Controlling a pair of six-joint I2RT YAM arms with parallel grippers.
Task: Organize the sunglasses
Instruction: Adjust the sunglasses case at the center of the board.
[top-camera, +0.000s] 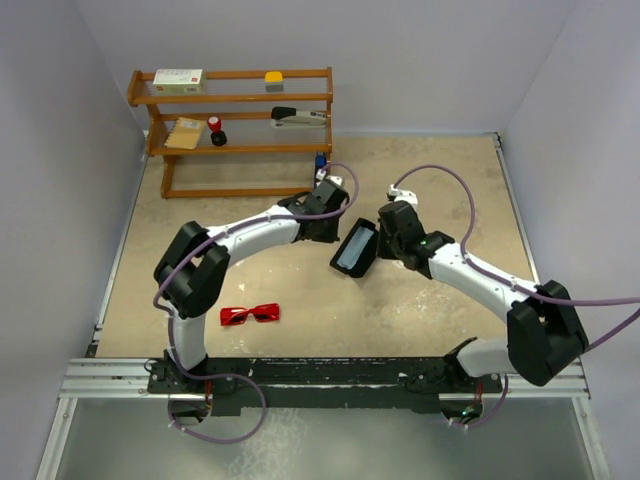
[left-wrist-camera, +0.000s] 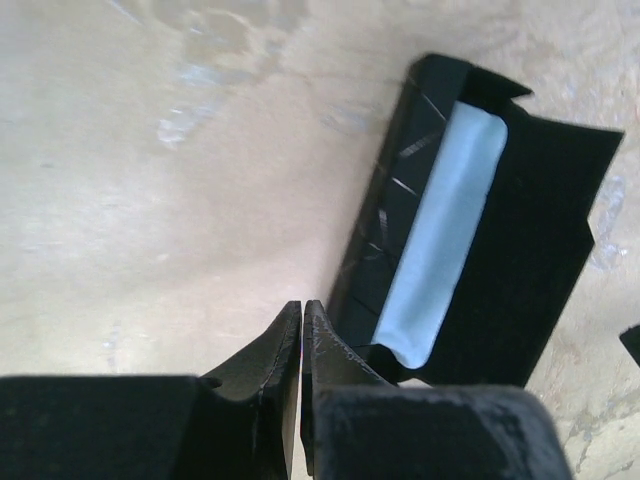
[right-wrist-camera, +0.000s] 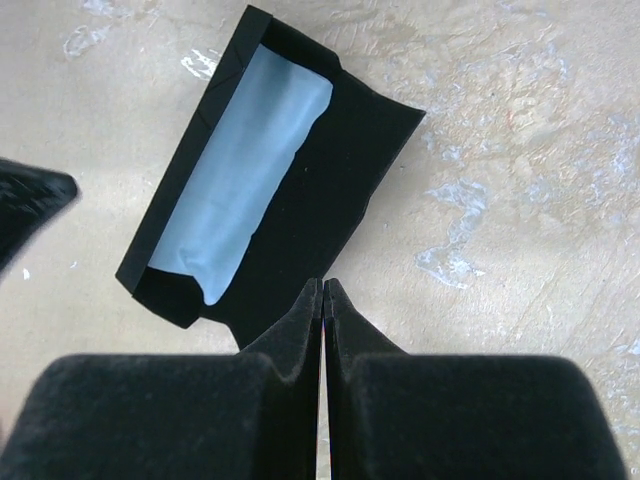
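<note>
Sunglasses (top-camera: 250, 314) near table (top-camera: 450, 180) front edge, black case (top-camera: 355, 249) well apart

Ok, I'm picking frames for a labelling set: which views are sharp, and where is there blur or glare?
Top external: evenly lit, sharp, the sunglasses crisp. Left wrist: the left gripper is dark and soft, the table washes out pale, the black case is clear. Right wrist: the right gripper is soft, the blue cloth in the case sharp, a dark blur at the left edge.
</note>
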